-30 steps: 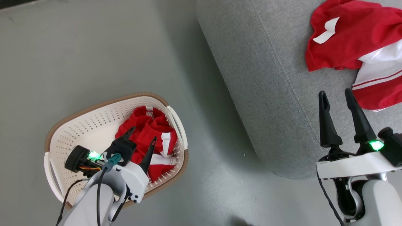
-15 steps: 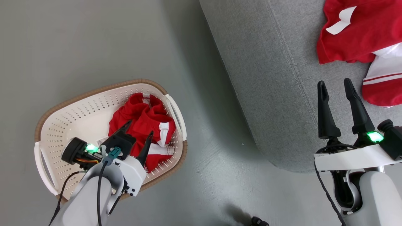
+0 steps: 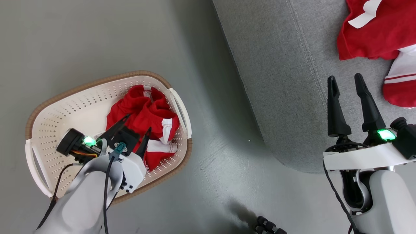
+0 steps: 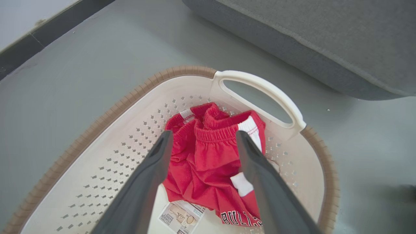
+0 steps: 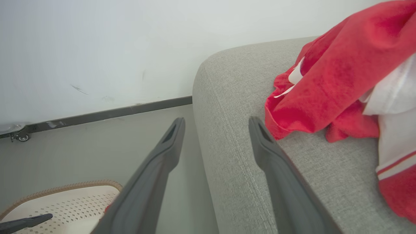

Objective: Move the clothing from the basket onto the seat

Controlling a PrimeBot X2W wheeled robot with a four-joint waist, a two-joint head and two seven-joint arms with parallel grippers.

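Your head view shifts and both grippers come down a little since a second ago: your left gripper (image 3: pixel 139 121) still hangs, fingers apart, over the red clothing (image 4: pixel 208 162) left in the basket (image 3: pixel 65 110), and your right gripper (image 3: pixel 344 76) waits spread above the seat (image 3: pixel 286 81), so the grasp is yet to come.

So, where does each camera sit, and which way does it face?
Head view: on the head, facing down at floor, basket and seat; left tool over basket, right tool at seat edge.
Left wrist view: on the left wrist, facing down along its open fingers at clothing in the basket.
Right wrist view: on the right wrist, facing along its open fingers over the seat edge toward a wall.
Shared: all three show basket and seat.
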